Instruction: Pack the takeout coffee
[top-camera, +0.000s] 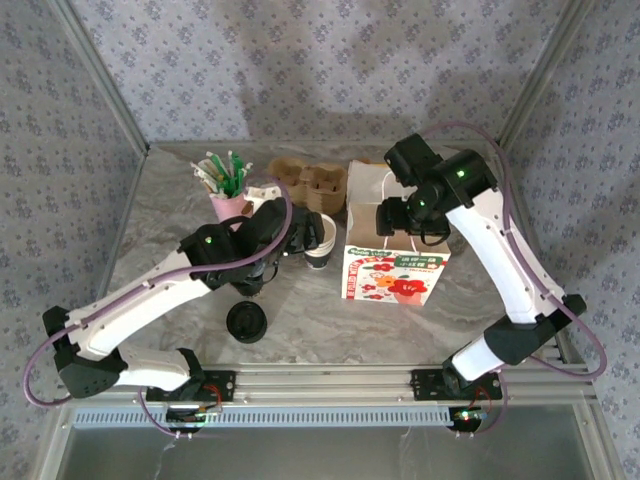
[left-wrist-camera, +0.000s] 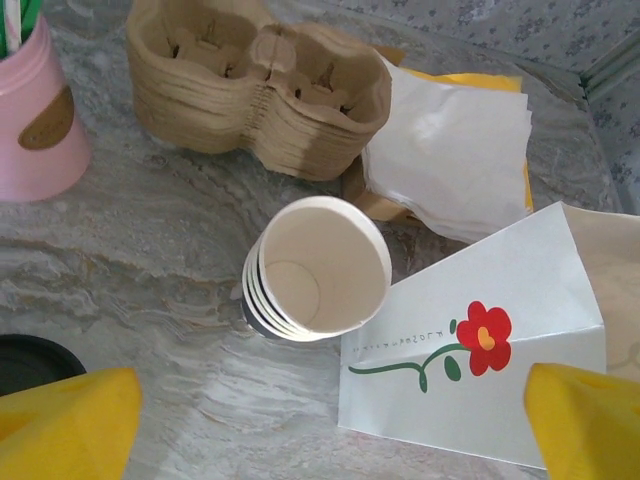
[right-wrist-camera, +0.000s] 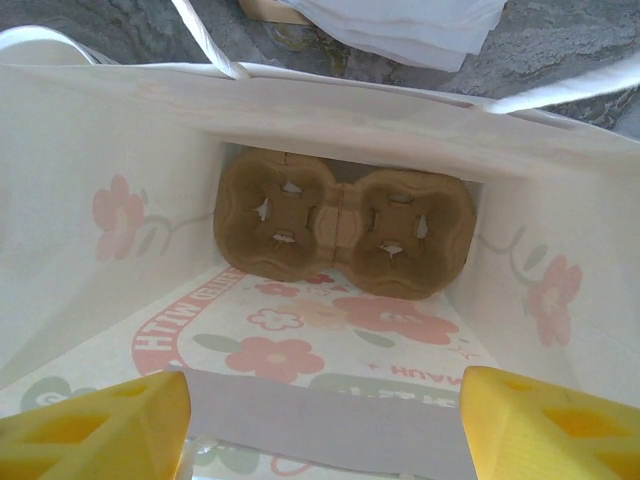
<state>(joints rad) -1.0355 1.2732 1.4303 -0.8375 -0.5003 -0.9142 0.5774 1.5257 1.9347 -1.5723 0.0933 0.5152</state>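
The stack of empty paper cups, open end up, is judged to stand left of the paper bag (top-camera: 396, 276), toward its near side. The left gripper (left-wrist-camera: 320, 420), spread and empty, is seen just left of the bag and closer to the cups. The right gripper (right-wrist-camera: 320, 425) is spread empty over the bag's mouth.

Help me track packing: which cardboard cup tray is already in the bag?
The single tray lying flat inside the bag; the other trays sit stacked on the table outside.

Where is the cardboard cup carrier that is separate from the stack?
In the right wrist view, the cup carrier lies flat on the bottom of the flowered paper bag, against its far wall.
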